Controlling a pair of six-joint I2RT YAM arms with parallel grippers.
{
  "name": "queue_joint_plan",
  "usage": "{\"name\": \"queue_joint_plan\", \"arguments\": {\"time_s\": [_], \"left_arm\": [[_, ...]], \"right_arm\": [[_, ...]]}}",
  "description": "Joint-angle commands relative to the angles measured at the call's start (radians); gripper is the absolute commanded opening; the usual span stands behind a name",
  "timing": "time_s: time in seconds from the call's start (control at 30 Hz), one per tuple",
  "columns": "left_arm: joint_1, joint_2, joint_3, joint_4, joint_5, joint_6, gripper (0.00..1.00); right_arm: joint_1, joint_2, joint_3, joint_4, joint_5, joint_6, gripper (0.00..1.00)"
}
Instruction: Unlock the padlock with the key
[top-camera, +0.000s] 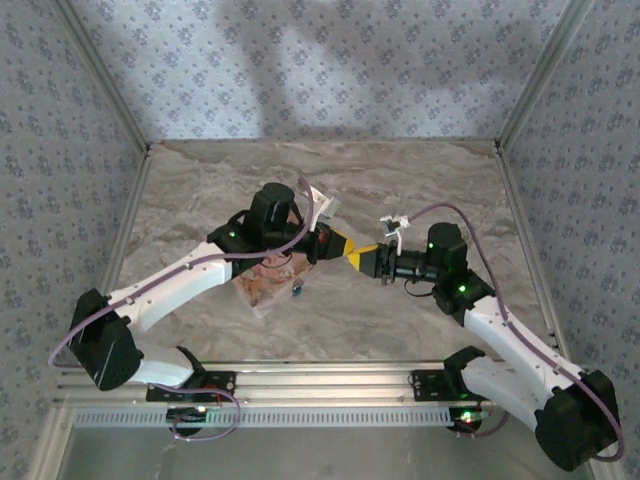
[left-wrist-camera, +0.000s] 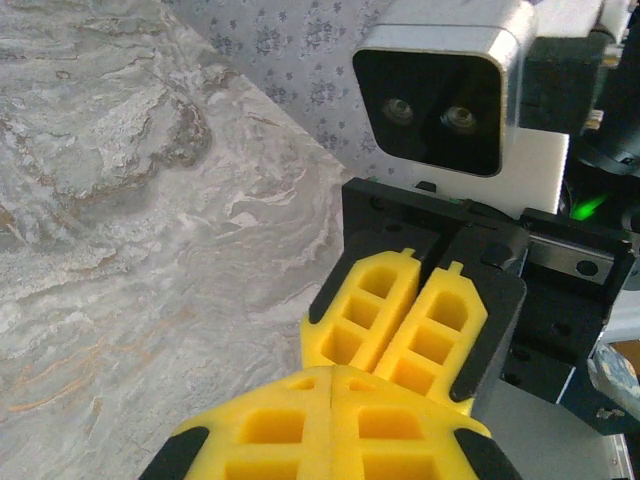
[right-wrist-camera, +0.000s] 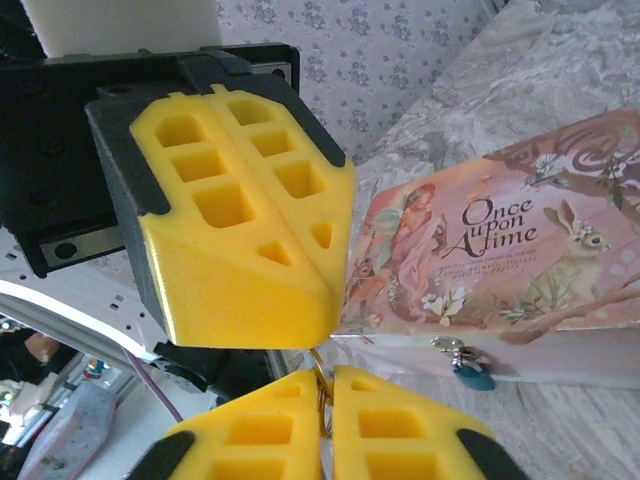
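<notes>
The only writing I can read from here is on the pink box (right-wrist-camera: 480, 250) lying on the bench (right-wrist-camera: 580, 430). Its pictured face carries the title "Once upon A time" in dark, curly lettering. The words are stacked in short lines, with a large looping "O" and a tall "A", and they sit between a painted fairy figure on the left and a rabbit on the right. Just beneath the title runs some much finer print, too small for me to make out. The little blue padlock (right-wrist-camera: 470, 372) hanging at the box's lower edge is too small and blurred to tell whether it bears any mark.
</notes>
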Motion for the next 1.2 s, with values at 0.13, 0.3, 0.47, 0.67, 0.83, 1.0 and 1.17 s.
{"name": "queue_joint_plan", "arguments": {"time_s": [0.13,0.3,0.47,0.67,0.83,1.0,1.17], "left_arm": [[0.005,0.009,0.023,0.005,0.002,0.018,0.0],[0.006,0.003,0.028,-0.001,-0.017,0.013,0.2],[0.008,-0.016,0.031,-0.021,-0.101,0.0,0.61],[0.033,-0.069,0.006,-0.048,-0.33,-0.055,0.98],[0.06,-0.116,-0.03,-0.112,-0.586,-0.112,0.98],[0.101,-0.139,-0.06,-0.19,-0.759,-0.23,0.98],[0.119,-0.112,-0.032,-0.352,-0.922,-0.347,0.98]], "right_arm": [[0.001,-0.014,0.016,-0.016,0.005,-0.01,0.0],[0.0,-0.02,0.016,-0.046,0.026,-0.023,0.0],[0.001,-0.023,0.016,-0.098,0.053,-0.052,0.0],[-0.005,-0.013,0.027,-0.173,0.109,-0.087,0.0],[-0.013,-0.013,0.028,-0.242,0.163,-0.11,0.0],[-0.019,-0.02,0.023,-0.313,0.241,-0.117,0.0],[-0.037,-0.021,0.022,-0.395,0.333,-0.116,0.0]]}}
